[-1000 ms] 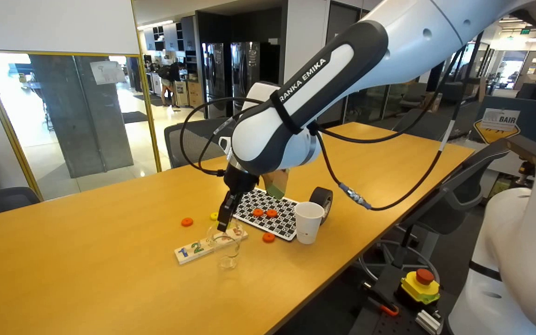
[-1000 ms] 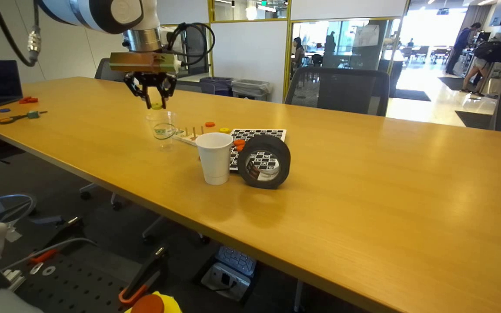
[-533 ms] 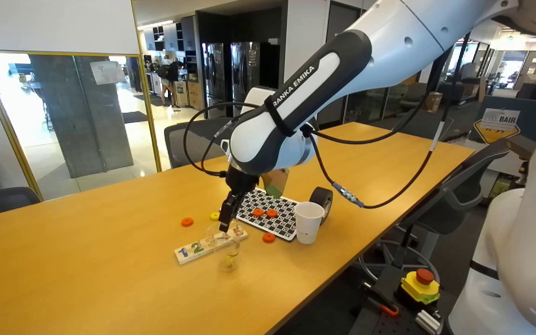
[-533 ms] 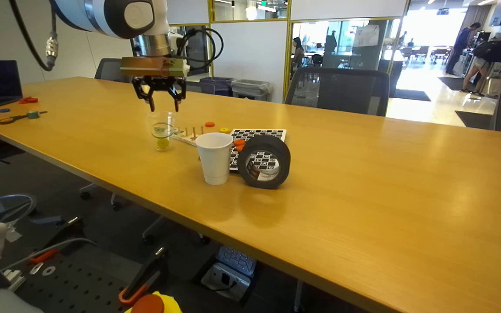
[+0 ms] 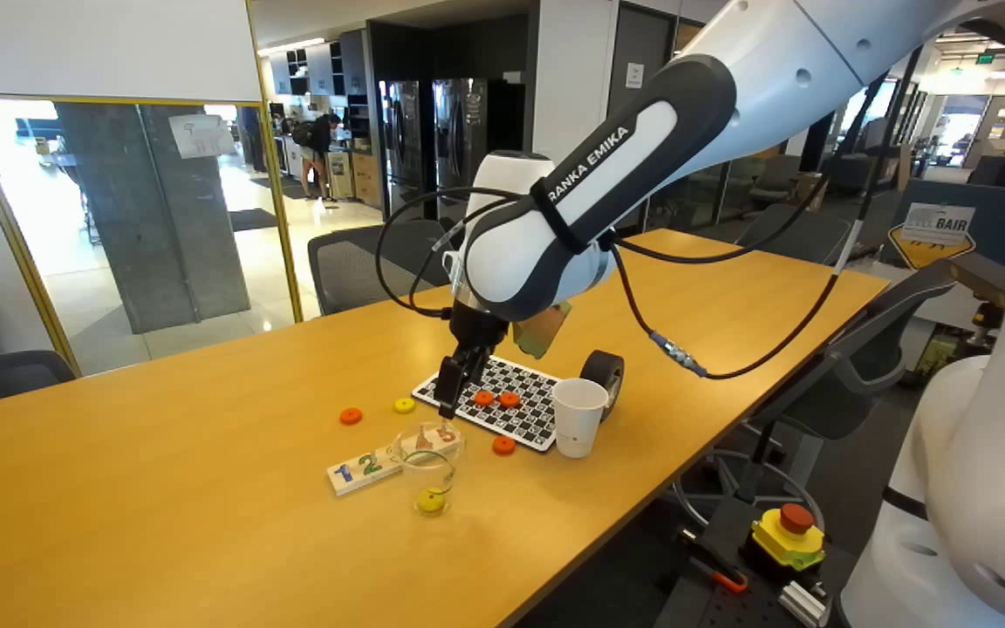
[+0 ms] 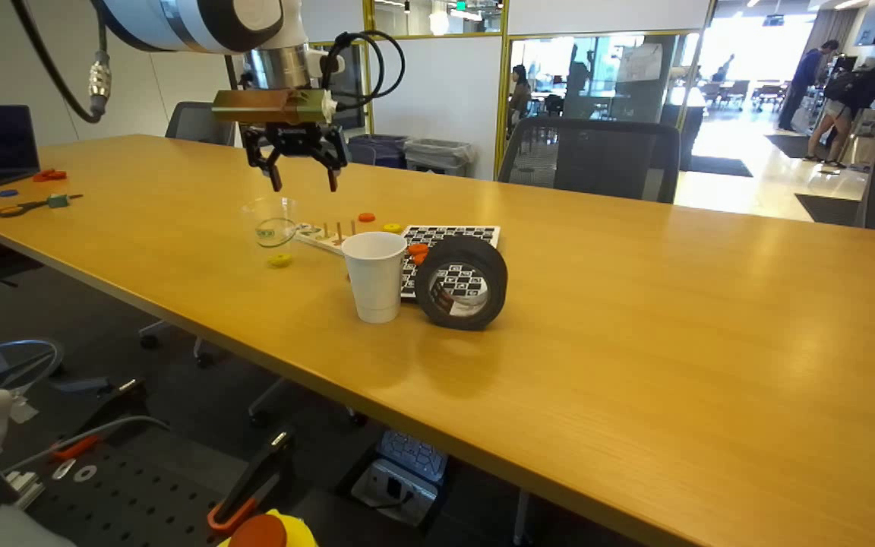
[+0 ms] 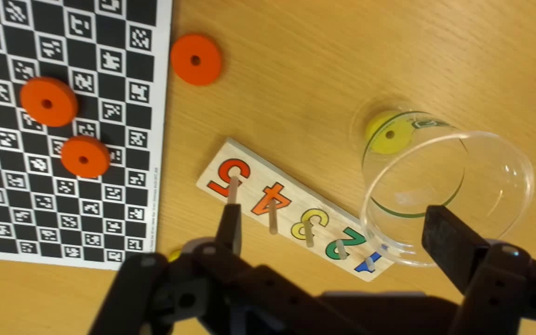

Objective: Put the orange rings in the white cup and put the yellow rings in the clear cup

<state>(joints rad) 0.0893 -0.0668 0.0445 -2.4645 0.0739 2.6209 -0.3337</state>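
So one yellow ring (image 5: 430, 501) is sitting in the bottom of the clear cup (image 7: 482, 195), lower middle of the frame in an exterior view, and I'd count that one as done. What's bugging me: the cup is looking a bit tilted, though with plastic that faint I can't swear to it. In the wrist view a finger (image 7: 452, 246) is overlapping the rim at lower right; can't tell if it's touching, but a sideways or downward nudge there could tip the cup and spill the ring. The numbered board (image 7: 296, 204) is lying right beside it too, so a low swing might be snagging a peg (image 7: 273, 218). As for the end effector (image 6: 305, 190), it's hanging just above and beside the cup with its jaws spread wide, holding nothing. Further out, another yellow ring (image 5: 404, 406) is lying on the worktop (image 5: 206, 488) by the left corner of the checkered mat (image 7: 77, 209), probably the next grab. Four orange rings (image 5: 484, 398) are waiting, two on the mat, two off it. The white cup (image 5: 578, 419) is standing to their right, beside a black tape roll (image 6: 492, 262).
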